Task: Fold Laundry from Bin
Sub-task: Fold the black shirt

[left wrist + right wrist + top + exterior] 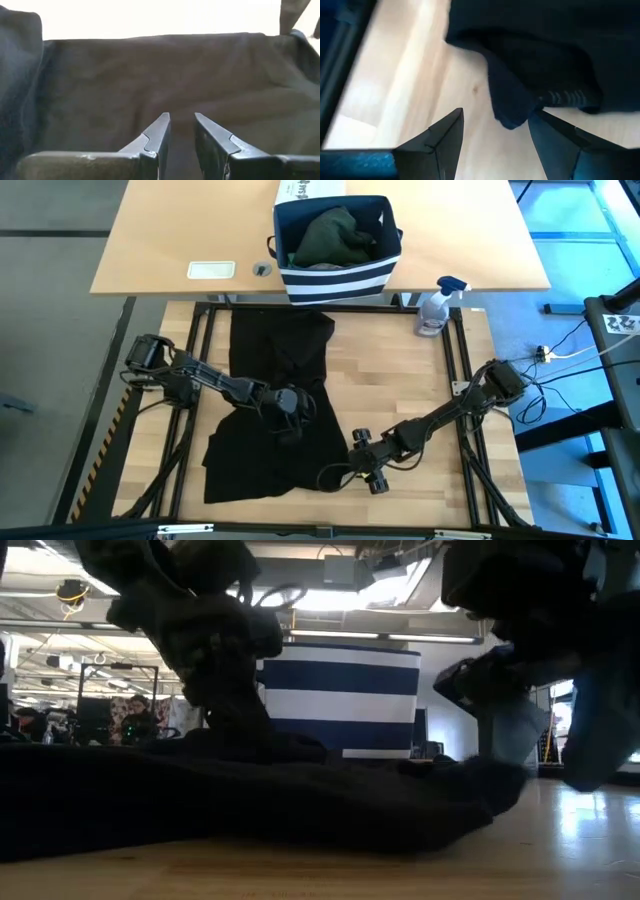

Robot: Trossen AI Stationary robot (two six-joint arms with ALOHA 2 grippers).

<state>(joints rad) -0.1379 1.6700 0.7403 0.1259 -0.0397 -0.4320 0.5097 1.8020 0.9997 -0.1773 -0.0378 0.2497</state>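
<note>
Centre of high view: black garment (275, 395) spread on table (400, 380), bin (335, 242) top centre. Left gripper (290, 412) narrowly open over cloth, holding it. Right gripper (372, 470) part open at hem; best pinch corner squarely before folding.

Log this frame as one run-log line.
black garment: spread on table | left claw: holding it, over its middle | right claw: open, at its corner | bin: dark green garment inside
</note>
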